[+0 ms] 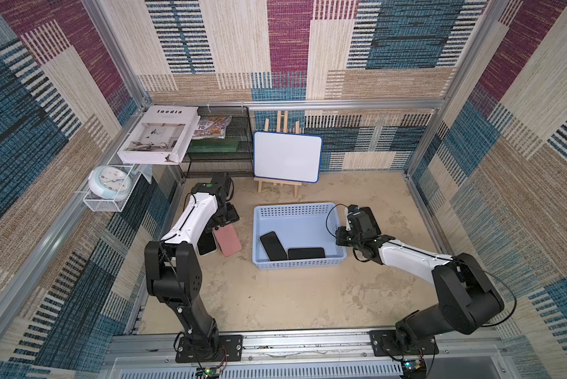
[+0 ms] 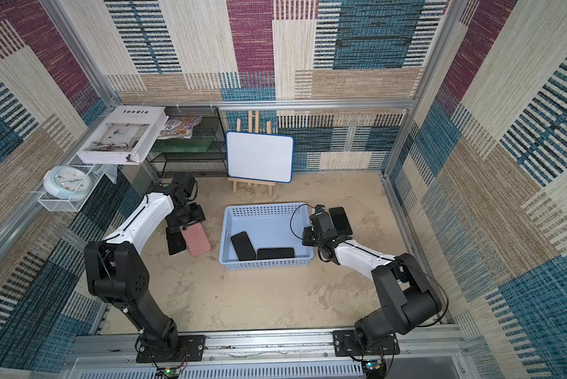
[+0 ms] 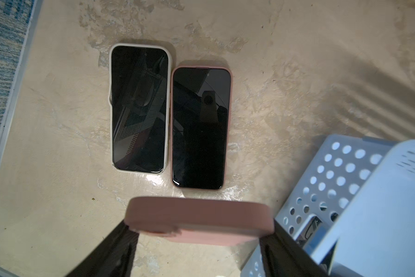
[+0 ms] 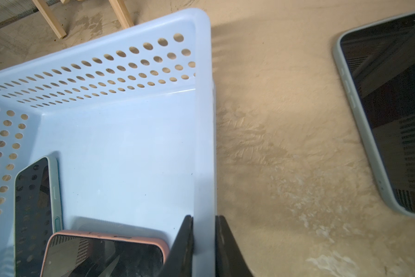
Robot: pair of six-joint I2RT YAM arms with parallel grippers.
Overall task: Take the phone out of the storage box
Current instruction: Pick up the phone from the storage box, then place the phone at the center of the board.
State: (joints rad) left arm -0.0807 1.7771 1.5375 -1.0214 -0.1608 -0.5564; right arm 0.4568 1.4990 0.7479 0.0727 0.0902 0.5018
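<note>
Pale-blue perforated plastic: the storage box (image 1: 300, 262) is my reference and stands flat on the beige table (image 1: 275, 302). Inside it, along its near wall, I note a pink-cased phone (image 4: 105, 251), screen up. Beside that, nearer the box's left wall, is a green-cased phone (image 4: 37, 211); I cannot tell whether it lies flat or propped.

The right gripper (image 4: 204, 227) is clamped on the box's right rim, one finger inside and one outside. Right of the box and further back, a grey-cased phone (image 4: 393, 115) lies screen up on the table.

Left of the box and outside it, the left gripper (image 3: 199, 229) grips a pink phone (image 3: 199, 215) across its width, above the table. Below it a white-cased phone (image 3: 139, 108) and a rose-cased phone (image 3: 200, 127) lie side by side, screens up.

Behind the box a blank whiteboard (image 1: 287, 157) stands on a wooden easel (image 1: 278, 188). Beyond the box's far left corner is a black mesh rack (image 1: 223, 144), with a white book (image 1: 159, 137) printed "Inedia" at its left end. I cannot read the print on the colourful packet (image 1: 211, 127). A clock (image 1: 109, 183) sits in a white wire basket (image 1: 103, 205).
</note>
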